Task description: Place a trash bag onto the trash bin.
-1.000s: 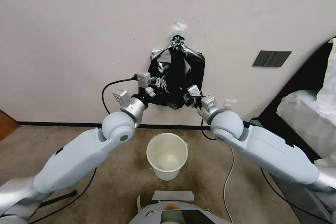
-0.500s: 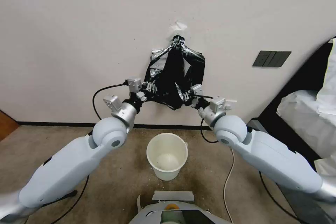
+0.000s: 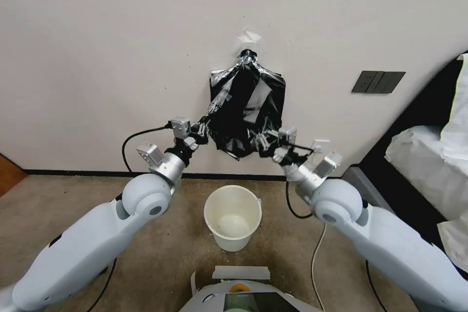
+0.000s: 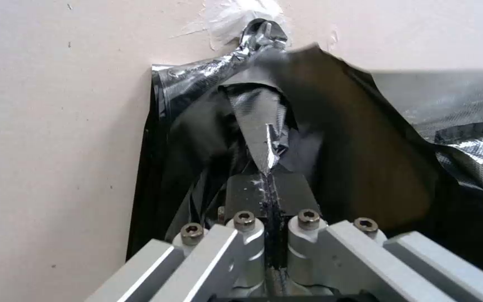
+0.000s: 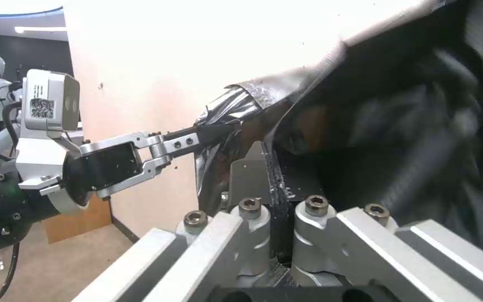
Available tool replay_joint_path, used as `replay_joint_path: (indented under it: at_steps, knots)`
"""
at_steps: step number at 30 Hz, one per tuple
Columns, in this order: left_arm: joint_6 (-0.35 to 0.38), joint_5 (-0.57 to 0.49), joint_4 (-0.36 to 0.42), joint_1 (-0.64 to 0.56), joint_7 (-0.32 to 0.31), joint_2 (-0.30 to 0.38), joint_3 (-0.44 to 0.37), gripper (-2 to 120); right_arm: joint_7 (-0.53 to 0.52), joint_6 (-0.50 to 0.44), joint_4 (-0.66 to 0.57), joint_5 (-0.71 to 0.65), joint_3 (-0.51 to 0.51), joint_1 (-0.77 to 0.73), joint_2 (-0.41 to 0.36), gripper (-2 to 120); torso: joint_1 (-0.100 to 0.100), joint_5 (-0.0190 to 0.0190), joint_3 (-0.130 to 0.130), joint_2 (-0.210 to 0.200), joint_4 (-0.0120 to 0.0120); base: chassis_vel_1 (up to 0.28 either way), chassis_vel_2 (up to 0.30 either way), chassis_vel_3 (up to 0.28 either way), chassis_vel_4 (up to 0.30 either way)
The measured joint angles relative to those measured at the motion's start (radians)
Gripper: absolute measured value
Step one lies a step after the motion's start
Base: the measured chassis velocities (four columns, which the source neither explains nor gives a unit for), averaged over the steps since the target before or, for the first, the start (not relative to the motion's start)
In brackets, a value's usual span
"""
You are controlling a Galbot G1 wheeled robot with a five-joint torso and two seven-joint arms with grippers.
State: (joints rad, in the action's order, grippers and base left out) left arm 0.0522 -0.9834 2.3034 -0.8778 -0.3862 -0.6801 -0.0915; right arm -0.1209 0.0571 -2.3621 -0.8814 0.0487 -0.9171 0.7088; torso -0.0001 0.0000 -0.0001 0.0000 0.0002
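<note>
A pale wall [image 3: 122, 34] fills the background above a dark baseboard and a speckled brown floor [image 3: 161, 253], with a grey switch plate [image 3: 378, 81] well off to the right of both grippers. Between the two grippers hangs the trash bag [image 3: 247, 107], glossy black and rumpled, gathered to a point at a taped hook [image 3: 248, 51] on the wall above them. The left gripper [image 3: 204, 124] is clamped on the bag's left edge; its wrist camera shows the two pads [image 4: 242, 197] pressed together with a thin fold of plastic pinched between them. The right gripper [image 3: 263, 137] is likewise closed tight on the bag's lower right edge, black film caught between its pads [image 5: 247, 176], and from there the left gripper is seen across the bag, gripping the far edge. Below and between the grippers, well apart from the bag, the trash bin [image 3: 233, 217] stands upright and open on the floor. A white cable [image 3: 317, 253] trails across the floor under the right arm, and white-wrapped bundles [image 3: 424, 165] crowd the space beyond that arm's right side. The floor to the left of the left arm lies open.
</note>
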Motion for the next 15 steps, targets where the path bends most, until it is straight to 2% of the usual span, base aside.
replay_joint_path:
  at_steps: [8, 15]
  knots:
    - [-0.003, 0.038, 0.024, -0.08, 0.004, -0.018, -0.019, 0, -0.001, 0.001, -0.05, 0.024, 0.038, -0.084, 0.005, 0, 0.0, -0.0001, 0.0, 0.0, -0.0003, 0.0, 0.0, 0.0, 0.0]
    - [-0.007, 0.062, 0.05, -0.169, 0.007, -0.031, -0.053, 0, -0.016, 0.005, -0.073, 0.049, 0.063, -0.156, 0.038, 0, 0.0, 0.0, 0.0, 0.0, -0.0001, 0.0, 0.0, 0.0, 0.0]
